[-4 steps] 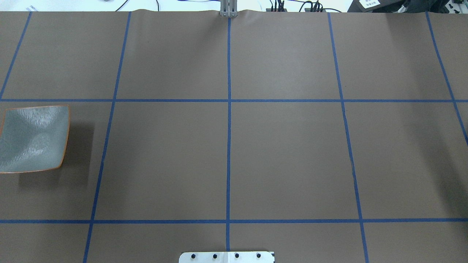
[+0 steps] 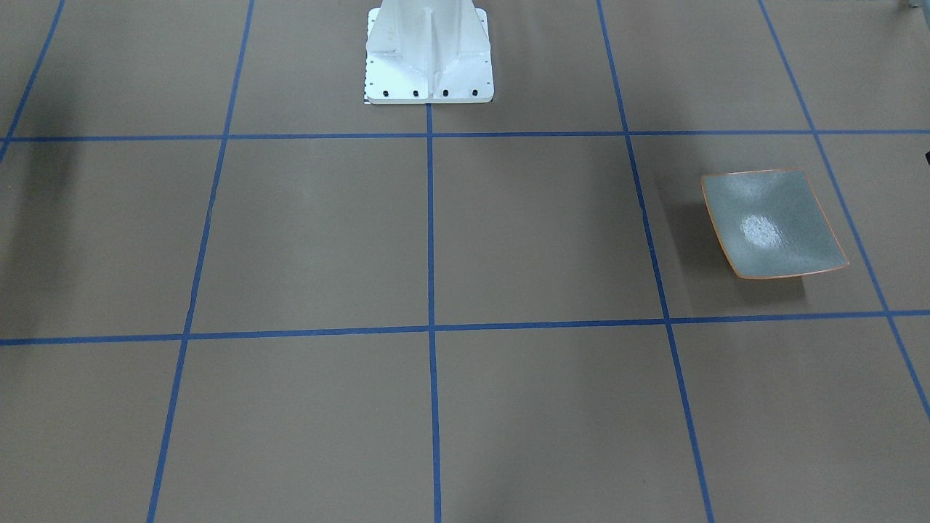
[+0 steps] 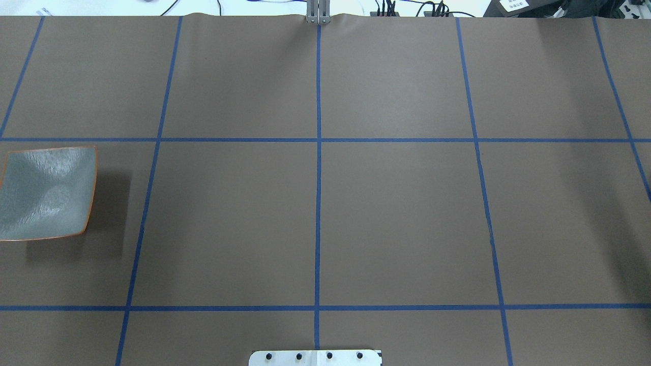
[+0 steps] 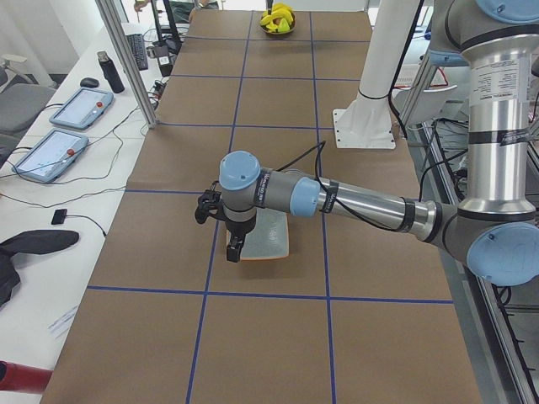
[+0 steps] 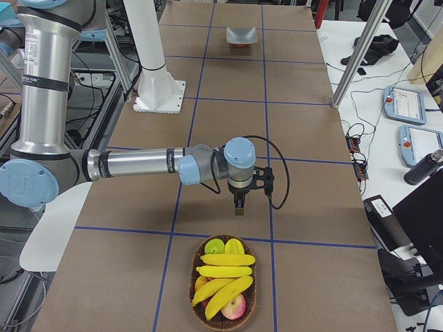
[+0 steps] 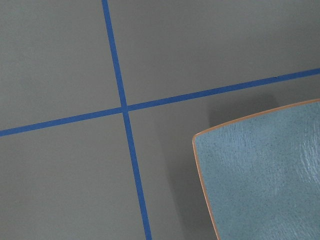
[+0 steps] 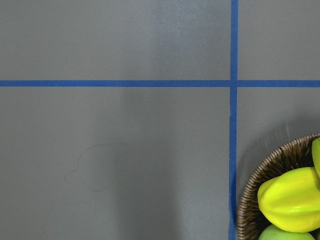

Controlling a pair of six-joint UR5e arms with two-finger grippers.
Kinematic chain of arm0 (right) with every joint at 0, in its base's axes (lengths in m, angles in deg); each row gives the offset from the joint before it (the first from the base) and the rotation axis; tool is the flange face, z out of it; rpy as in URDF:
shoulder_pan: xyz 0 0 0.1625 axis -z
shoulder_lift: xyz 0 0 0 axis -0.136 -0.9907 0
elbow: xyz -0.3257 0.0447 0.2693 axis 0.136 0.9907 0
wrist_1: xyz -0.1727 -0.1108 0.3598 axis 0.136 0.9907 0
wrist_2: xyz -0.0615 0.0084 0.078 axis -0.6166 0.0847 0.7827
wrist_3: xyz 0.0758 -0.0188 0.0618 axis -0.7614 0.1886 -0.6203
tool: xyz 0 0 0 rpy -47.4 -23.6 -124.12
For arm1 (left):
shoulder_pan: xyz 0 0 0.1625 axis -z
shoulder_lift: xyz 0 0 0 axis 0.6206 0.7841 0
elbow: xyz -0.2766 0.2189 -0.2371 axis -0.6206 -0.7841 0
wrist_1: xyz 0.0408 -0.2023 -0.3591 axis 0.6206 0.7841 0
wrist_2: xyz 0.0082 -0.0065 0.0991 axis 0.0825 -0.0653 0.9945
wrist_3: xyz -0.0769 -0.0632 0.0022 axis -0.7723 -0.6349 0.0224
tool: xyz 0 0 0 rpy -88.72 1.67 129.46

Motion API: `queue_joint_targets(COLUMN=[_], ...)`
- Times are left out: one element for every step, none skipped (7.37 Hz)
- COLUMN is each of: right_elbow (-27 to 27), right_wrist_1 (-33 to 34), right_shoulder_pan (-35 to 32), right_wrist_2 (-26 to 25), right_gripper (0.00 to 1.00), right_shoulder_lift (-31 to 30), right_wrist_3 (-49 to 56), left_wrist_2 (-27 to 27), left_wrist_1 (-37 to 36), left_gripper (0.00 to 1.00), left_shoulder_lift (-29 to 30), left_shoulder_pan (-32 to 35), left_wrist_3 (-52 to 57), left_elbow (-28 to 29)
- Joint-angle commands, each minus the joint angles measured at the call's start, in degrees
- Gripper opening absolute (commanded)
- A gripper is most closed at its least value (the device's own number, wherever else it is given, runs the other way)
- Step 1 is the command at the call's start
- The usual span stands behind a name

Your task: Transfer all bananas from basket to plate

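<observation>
Bananas (image 5: pixel 225 261) are seen piled in the wicker basket (image 7: pixel 252 192) with other fruit, at the table's right end. The plate (image 3: pixel 46 193) is set at the left end, well apart. The left gripper (image 4: pixel 234 246) is held high above the table near the plate, the right gripper (image 5: pixel 239 207) just beside the basket. Jaw state cannot be told for either.

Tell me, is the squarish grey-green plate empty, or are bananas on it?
Empty. The squarish grey-green glazed plate shows only bare glaze in the front view; the glossy yellow bananas lie in the brown woven basket.
</observation>
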Motion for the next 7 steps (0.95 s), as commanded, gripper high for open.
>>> queue_joint_targets(right_elbow=[0.3,0.1,-0.3,-0.3,-0.2,-0.2,-0.4], right_wrist_1=[-1.1,-1.1,-1.2,-1.2,-1.1,-1.1,-1.1], right_shoulder_pan=[0.0,0.0,0.1,0.1,0.3,0.4,0.3], right_wrist_2=[-0.1,0.1,0.1,0.5,1.1,1.9,2.9], right_gripper=[1.0,1.0,1.0,1.0,1.0,1.0,1.0], right_shoulder_lift=[-0.1,-0.1,-0.1,-0.1,0.0,-0.1,-0.4], right_wrist_3=[-0.1,0.1,0.0,-0.4,-0.2,-0.3,-0.3], left_wrist_2=[-0.2,-0.2,-0.3,-0.3,-0.3,-0.2,-0.2], left_wrist_1=[1.4,2.1,2.8,2.9,2.9,2.9,2.9], left_gripper=[1.0,1.0,1.0,0.99,0.99,0.99,0.99], left_shoulder_lift=[-0.6,-0.6,-0.6,-0.6,-0.6,-0.3,0.1], left_shoulder_pan=[-0.1,-0.2,-0.2,-0.2,-0.2,-0.3,-0.4], left_wrist_3=[-3.4,-3.5,-3.5,-3.5,-3.5,-3.5,-3.5], left_elbow=[-0.4,-0.3,-0.4,-0.3,-0.5,-0.4,-0.4])
